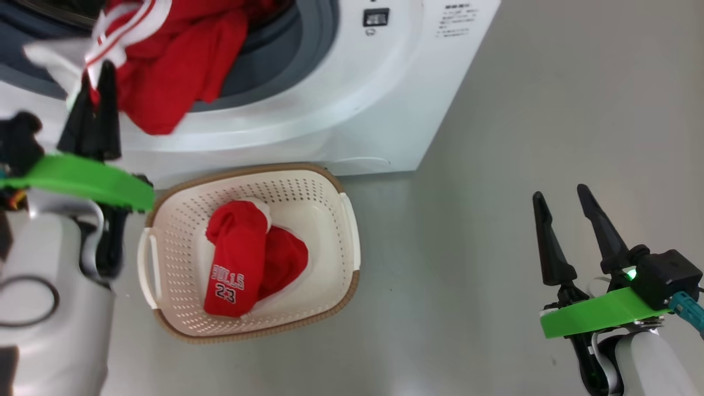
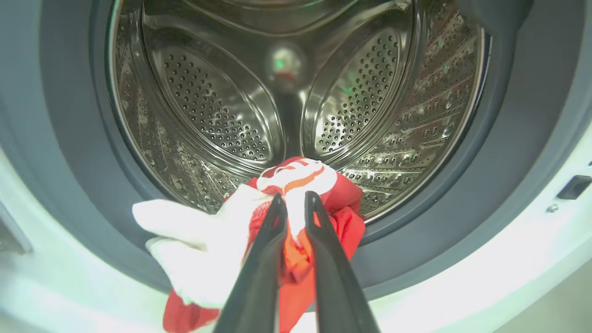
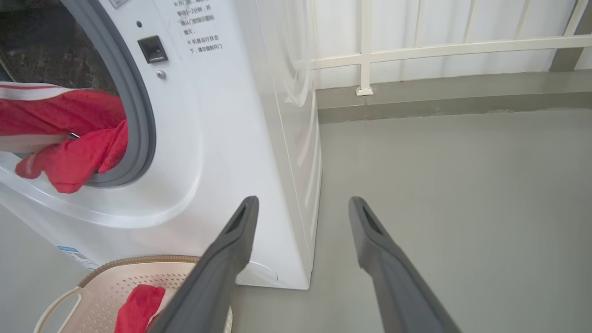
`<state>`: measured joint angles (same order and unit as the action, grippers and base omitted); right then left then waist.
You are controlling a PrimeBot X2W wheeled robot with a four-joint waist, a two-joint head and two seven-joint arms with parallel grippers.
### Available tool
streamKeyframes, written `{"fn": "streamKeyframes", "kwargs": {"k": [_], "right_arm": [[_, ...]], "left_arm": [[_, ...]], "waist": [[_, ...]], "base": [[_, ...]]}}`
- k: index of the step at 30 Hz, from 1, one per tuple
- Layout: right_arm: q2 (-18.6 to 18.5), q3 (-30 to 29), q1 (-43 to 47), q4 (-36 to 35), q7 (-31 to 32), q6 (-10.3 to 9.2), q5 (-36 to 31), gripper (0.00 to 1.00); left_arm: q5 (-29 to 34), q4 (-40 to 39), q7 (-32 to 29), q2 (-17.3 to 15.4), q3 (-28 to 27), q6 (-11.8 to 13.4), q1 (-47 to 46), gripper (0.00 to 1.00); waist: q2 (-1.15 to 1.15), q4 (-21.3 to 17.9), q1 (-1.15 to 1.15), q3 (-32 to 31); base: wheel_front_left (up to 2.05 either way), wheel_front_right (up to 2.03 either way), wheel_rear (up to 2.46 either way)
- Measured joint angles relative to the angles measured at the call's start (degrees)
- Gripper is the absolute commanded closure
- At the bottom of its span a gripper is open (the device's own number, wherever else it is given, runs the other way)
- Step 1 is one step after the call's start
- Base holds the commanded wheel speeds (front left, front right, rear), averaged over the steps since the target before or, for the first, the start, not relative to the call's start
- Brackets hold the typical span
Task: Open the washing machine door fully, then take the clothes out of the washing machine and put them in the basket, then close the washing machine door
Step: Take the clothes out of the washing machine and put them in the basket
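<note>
The clothes [image 1: 176, 66]: left hand [image 2: 295, 196] clamps one at the washing machine [image 1: 330, 110] mouth, basket [image 1: 242, 170] set right below to catch it (right hand [image 1: 560, 192] idle, fingers [image 1: 550, 247] apart).

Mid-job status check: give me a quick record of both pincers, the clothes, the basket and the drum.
left pincer: shut on red-and-white garment, at the washing machine opening
right pincer: open, empty, above the floor beside the machine
red-and-white garment: draped out over the grey seal
basket: on the floor before the machine, holds BULLS 23 garment
drum: bare steel behind the held garment
</note>
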<state>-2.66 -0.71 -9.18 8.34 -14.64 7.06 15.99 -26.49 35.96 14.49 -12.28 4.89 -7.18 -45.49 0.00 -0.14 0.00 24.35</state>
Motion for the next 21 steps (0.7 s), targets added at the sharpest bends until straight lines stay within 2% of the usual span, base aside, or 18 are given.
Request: {"fn": "streamKeyframes", "kwargs": {"k": [16, 21], "right_arm": [[0.01, -0.66, 2.13, 0.08, 0.01, 0.0, 0.0, 0.0], [0.01, -0.99, 2.17, -0.12, 0.0, 0.0, 0.0, 0.0]], "left_arm": [[0.86, -22.94, 0.07, 2.74, -6.01, 0.0, 14.36, 1.0], [1.3, -26.84, 0.23, 2.9, -6.3, 0.0, 17.2, 1.0]], "waist": [[0.0, 1.3, 0.0, -3.06], [0.0, 1.11, 0.0, -2.89]], "base": [[0.0, 0.0, 0.0], [0.0, 0.0, 0.0]]}}
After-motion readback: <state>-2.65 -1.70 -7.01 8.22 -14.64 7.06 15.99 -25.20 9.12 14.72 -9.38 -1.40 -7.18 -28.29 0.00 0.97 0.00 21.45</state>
